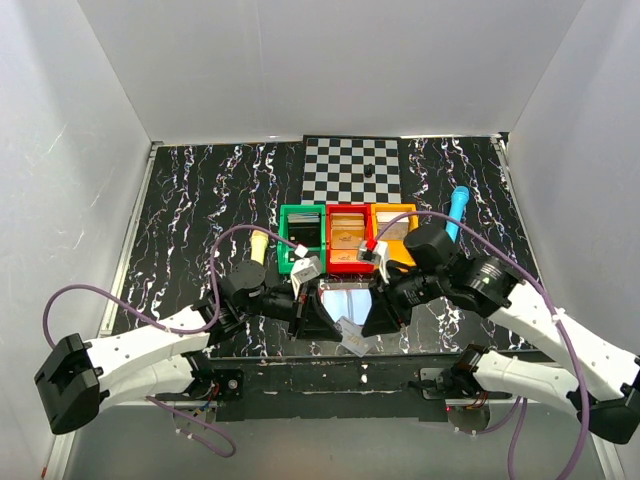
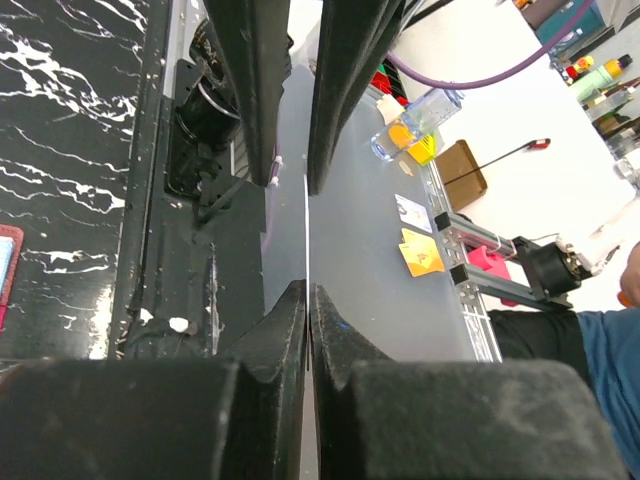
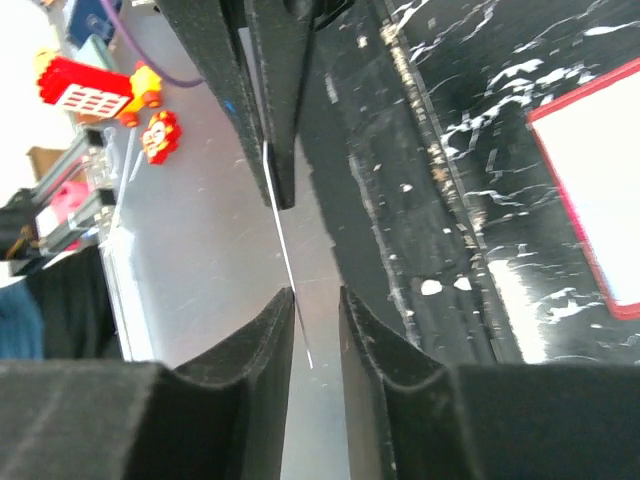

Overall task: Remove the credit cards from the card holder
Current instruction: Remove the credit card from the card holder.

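The card holder (image 1: 348,296) lies open on the marbled table, pale blue-grey inside with a red border. Its edge shows in the right wrist view (image 3: 590,190) and in the left wrist view (image 2: 6,268). My left gripper (image 1: 333,322) (image 2: 308,290) is shut on a thin credit card (image 2: 306,225), seen edge-on, just in front of the holder. My right gripper (image 1: 366,320) (image 3: 315,292) faces it from the right. Its fingers stand apart with the card's free edge (image 3: 287,255) between them, close to the left finger (image 3: 270,330).
Green (image 1: 284,236), red (image 1: 349,268) and orange (image 1: 396,252) bins stand in a row behind the holder, with cards inside. A chessboard (image 1: 352,168) lies at the back. A blue marker (image 1: 456,212) lies to the right and a pale yellow object (image 1: 259,246) to the left.
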Controlling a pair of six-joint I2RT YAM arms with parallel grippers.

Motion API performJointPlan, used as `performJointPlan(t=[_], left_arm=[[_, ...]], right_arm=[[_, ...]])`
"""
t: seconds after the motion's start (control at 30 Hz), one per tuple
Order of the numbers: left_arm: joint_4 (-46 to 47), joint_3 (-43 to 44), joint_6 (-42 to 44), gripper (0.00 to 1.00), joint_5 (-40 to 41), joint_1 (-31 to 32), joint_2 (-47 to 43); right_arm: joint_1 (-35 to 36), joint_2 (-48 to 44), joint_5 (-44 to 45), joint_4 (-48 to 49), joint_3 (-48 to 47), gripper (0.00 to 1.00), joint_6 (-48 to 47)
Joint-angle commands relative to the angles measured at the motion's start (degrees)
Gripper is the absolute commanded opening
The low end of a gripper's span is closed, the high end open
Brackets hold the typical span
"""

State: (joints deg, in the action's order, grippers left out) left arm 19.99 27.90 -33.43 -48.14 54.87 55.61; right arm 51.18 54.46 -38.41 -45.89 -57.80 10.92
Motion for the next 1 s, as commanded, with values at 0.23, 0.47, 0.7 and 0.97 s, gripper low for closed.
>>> performJointPlan(t=[0.23, 0.47, 0.7, 0.97], left_arm=[[8.48, -3.73, -2.60, 0.00, 5.25, 0.24, -3.67], [8.67, -3.20, -2.69, 0.00, 5.07, 0.23, -2.97], [8.49, -3.29, -2.52, 0.00, 5.60, 0.24, -3.06], [7.87, -3.29, -2.34, 0.00, 6.13, 0.24, -2.88]], right_arm=[[0.24, -14.73, 12.05, 22.32, 8.49, 0.56, 13.86], [0.24, -11.66, 8.01, 19.52, 6.30, 0.51, 11.94], [0.15, -10.51, 7.48, 19.43, 6.74, 0.41, 11.14], [0.15, -10.60, 5.98, 19.26, 6.74, 0.31, 10.62]])
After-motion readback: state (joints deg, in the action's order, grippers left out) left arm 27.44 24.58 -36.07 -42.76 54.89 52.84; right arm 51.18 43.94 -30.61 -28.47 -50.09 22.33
